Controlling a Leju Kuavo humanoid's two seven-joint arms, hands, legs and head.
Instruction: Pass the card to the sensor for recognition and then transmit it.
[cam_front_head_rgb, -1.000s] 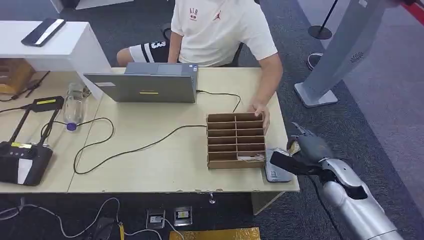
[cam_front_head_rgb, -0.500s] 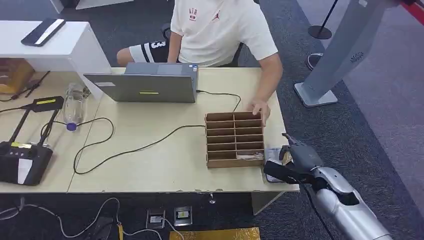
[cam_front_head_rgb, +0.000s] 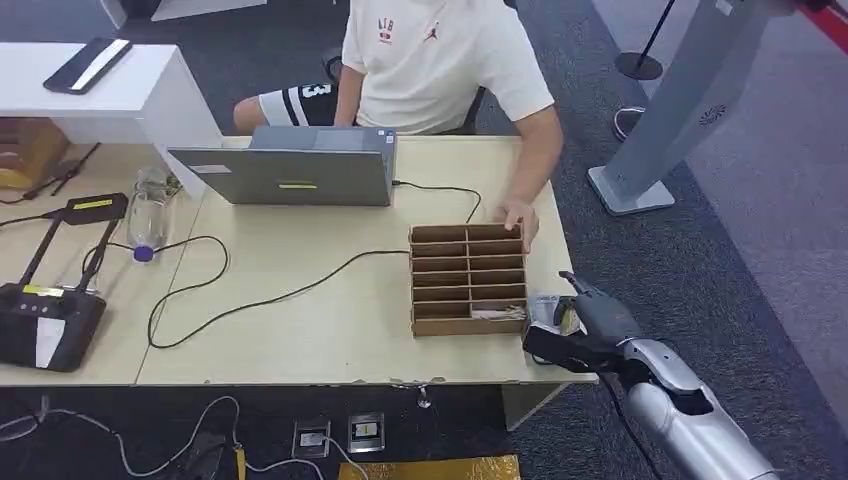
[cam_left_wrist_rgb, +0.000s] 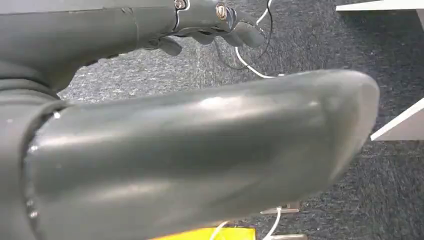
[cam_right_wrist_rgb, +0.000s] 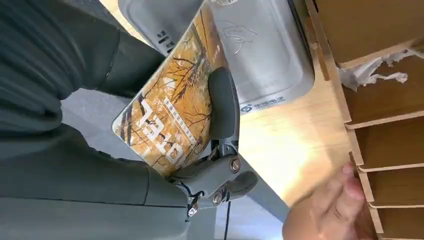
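One card (cam_right_wrist_rgb: 170, 117), pinched in right hand (cam_front_head_rgb: 585, 325), hangs over sensor (cam_right_wrist_rgb: 260, 55) beside box (cam_front_head_rgb: 468, 280). Risk: thin edge pinch slips, card drops. Left hand's (cam_left_wrist_rgb: 200, 150) state: empty.

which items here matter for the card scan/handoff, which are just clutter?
Job:
card, held by the right hand
sensor, the grey pad under the card
person's hand on the cardboard organizer

Clutter:
laptop
water bottle
black cable

Orange patterned card (cam_right_wrist_rgb: 172, 117) tilted over the grey sensor (cam_right_wrist_rgb: 260, 55) beside the table edge.
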